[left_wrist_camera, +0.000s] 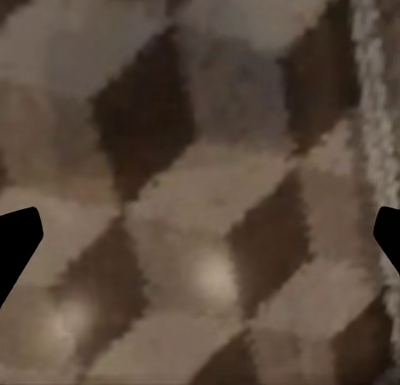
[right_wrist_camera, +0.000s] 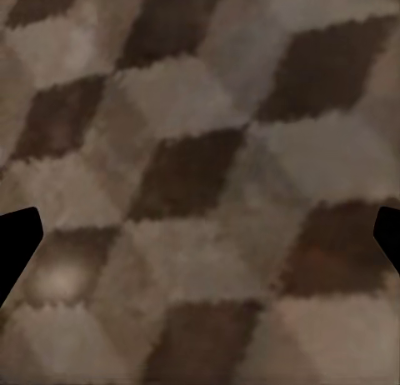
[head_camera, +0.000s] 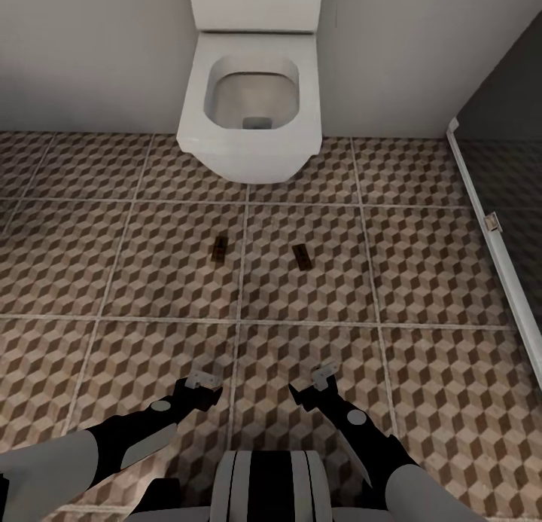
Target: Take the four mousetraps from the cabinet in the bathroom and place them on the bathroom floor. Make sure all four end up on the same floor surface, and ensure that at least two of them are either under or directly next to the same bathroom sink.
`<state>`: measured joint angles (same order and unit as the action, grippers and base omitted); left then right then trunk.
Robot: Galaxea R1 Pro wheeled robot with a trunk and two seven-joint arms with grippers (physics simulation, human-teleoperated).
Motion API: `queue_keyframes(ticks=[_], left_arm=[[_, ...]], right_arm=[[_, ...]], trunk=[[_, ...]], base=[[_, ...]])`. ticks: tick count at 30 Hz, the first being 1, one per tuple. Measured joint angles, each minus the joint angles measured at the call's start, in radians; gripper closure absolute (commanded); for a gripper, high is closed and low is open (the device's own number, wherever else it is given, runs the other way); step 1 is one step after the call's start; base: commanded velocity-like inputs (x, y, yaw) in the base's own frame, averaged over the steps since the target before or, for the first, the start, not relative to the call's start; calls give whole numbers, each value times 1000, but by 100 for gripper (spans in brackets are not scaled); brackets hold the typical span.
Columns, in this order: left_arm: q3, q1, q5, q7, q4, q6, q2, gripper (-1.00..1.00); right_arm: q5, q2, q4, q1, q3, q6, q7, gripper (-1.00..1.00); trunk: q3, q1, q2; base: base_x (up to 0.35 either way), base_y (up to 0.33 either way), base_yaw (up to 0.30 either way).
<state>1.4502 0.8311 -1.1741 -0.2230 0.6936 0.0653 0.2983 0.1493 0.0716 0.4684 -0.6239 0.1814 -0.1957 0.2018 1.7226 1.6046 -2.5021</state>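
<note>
Currently two mousetraps [head_camera: 220,248] [head_camera: 302,257] lay on the floor [head_camera: 421,296] by the toilet [head_camera: 252,100]; both fingers [head_camera: 202,381] [head_camera: 324,374] were spread, empty. Next: relocate beside sink.

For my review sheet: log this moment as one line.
mousetraps: two, left and right, on bathroom floor before toilet | left gripper open, empty | right gripper open, empty

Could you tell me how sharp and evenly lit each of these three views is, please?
Head view: evenly lit, fairly crisp, the two mousetraps small and dark on the bathroom floor, soft shadow under the toilet. Left wrist view: very close tiles, blurred and blocky, with two pale glare spots. Right wrist view: similarly soft and pixelated, one faint bright patch.
</note>
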Motion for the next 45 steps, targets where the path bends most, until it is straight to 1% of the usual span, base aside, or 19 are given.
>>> queue_keyframes(ticks=[40,43,45], left_arm=[[0,0,0,0,-1,0,0,-100],[0,0,0,0,-2,0,0,-100],[0,0,0,0,-2,0,0,-100]], right_arm=[[1,0,0,0,0,0,0,-100],[0,0,0,0,0,0,0,-100],[1,0,0,0,0,0,0,-100]], trunk=[[0,0,0],[-11,-1,1],[-12,-1,1]], base=[[0,0,0],[0,0,0],[0,0,0]])
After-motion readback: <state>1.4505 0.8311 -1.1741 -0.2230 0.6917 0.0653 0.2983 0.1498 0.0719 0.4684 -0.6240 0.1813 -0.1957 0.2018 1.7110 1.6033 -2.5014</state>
